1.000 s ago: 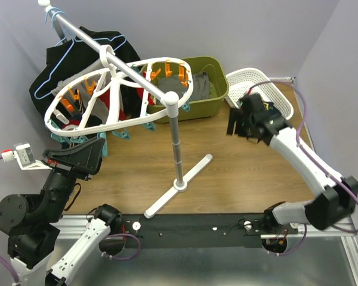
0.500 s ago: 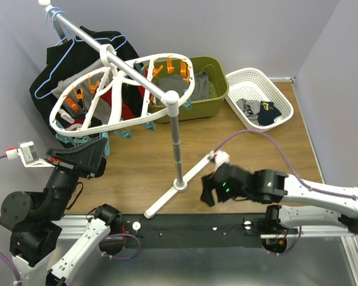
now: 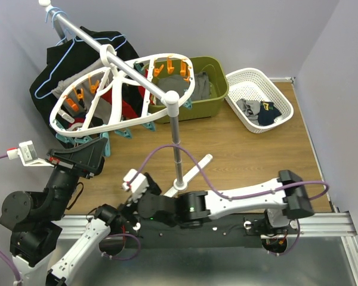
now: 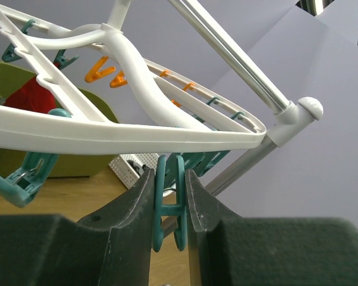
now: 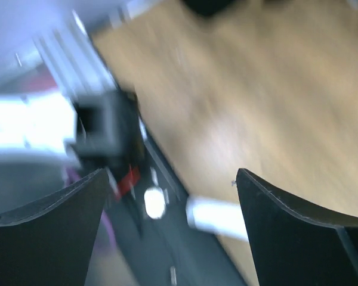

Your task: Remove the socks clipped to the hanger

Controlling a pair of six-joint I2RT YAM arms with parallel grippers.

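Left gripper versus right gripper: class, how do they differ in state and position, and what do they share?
The left gripper is shut on a teal peg; the right gripper is wide open and empty. The left gripper is raised under the hanger; the right gripper sits low by the near edge of the table. Both have dark fingers.

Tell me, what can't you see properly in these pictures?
- Right wrist view: motion blur smears everything under the right gripper.
- Top view: the red cloth sits behind the hanger lattice, so the sock count is unclear.
- Left wrist view: the left gripper, closed around a teal peg, fills the bottom, hiding anything hanging lower.
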